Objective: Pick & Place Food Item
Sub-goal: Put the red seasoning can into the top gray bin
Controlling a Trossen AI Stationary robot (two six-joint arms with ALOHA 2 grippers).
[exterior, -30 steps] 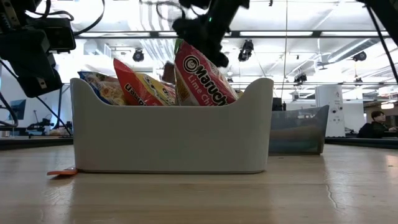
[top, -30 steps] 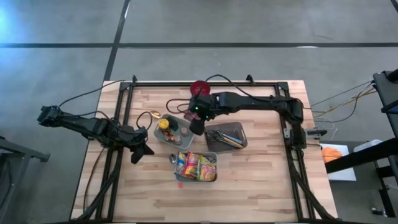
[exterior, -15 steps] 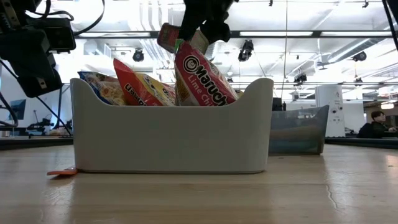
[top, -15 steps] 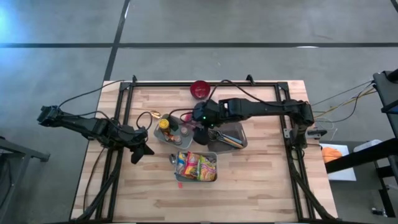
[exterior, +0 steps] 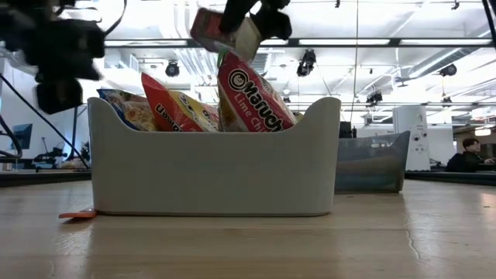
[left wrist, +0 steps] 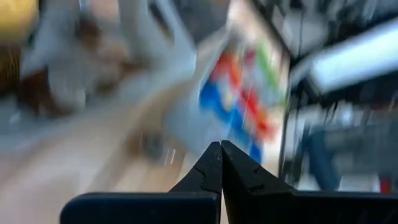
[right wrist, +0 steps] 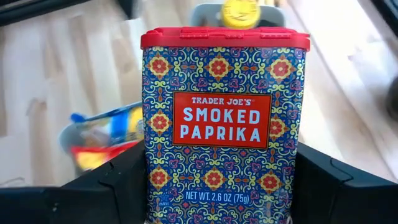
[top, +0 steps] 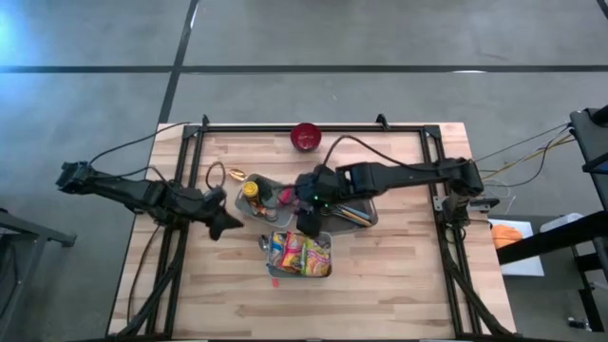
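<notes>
The left claw (top: pixel 226 223) moves pressed together over the counter's (top: pixel 380 285) left side. At the middle, the right claw (top: pixel 309 221) pinches a smoked paprika tin (right wrist: pixel 225 118), lifted above the grey tray (exterior: pixel 209 170) of jars.

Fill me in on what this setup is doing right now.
The right gripper holds a smoked paprika tin between its fingers, up in the air beyond the far edge of the white bin packed with snack packets. The left gripper is shut and empty, moving over the table's left side. A grey tray of jars and a tray of utensils sit behind the bin, with a red bowl at the far edge.
</notes>
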